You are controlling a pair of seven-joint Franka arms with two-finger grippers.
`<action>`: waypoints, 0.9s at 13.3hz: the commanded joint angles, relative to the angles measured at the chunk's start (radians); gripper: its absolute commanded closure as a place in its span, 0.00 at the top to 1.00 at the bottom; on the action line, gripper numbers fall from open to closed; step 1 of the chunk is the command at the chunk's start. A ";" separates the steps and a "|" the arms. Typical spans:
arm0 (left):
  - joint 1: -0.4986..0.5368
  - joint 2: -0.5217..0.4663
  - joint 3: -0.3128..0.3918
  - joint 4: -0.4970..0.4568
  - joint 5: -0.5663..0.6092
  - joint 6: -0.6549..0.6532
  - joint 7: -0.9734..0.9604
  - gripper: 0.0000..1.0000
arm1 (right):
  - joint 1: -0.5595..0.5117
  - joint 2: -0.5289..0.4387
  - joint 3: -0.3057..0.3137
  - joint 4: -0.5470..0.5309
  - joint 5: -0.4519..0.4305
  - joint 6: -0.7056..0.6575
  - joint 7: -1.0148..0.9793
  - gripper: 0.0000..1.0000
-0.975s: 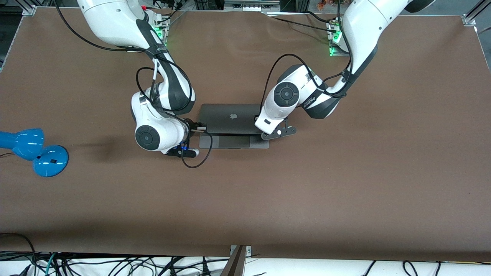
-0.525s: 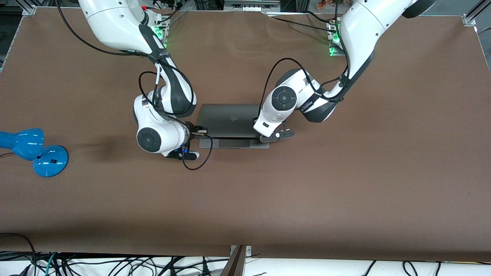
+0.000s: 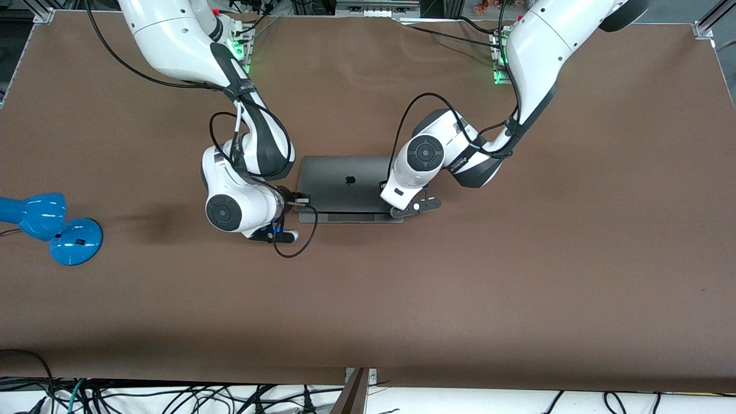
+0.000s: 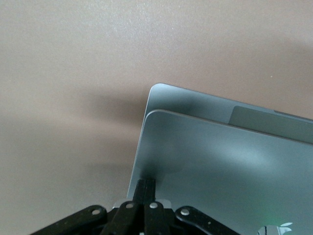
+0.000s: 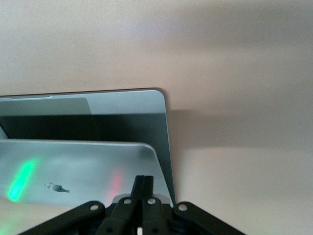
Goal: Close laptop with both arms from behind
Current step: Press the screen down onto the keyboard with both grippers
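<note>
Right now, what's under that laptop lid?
Under the lid only a strip of palm rest and trackpad shows; the keyboard is covered. Both shut grippers, left and right, press on it.

Even overhead light, soft shadows; green glare streaks the laptop (image 5: 73, 171) lid.

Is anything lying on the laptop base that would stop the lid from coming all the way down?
Nothing visible does. In both wrist views the strip of base showing past the lid is bare. The left gripper and right gripper, both shut, press on the lid's back. The keyboard under the lid is hidden.
</note>
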State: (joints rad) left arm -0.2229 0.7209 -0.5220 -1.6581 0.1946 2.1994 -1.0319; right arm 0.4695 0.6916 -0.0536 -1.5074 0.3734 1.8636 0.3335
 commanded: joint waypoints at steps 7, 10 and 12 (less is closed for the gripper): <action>-0.041 0.060 0.040 0.060 0.036 0.030 -0.025 0.00 | 0.005 0.042 -0.005 0.021 -0.010 0.054 -0.033 0.00; -0.039 0.069 0.040 0.060 0.051 0.030 -0.027 0.00 | 0.003 0.052 -0.005 0.021 -0.010 0.071 -0.045 0.00; -0.039 0.071 0.042 0.060 0.051 0.031 -0.027 0.00 | 0.001 0.065 -0.005 0.021 -0.010 0.086 -0.053 0.00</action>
State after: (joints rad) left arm -0.2478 0.7694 -0.4883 -1.6294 0.1990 2.2327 -1.0364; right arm 0.4695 0.7314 -0.0551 -1.5070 0.3731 1.9346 0.2988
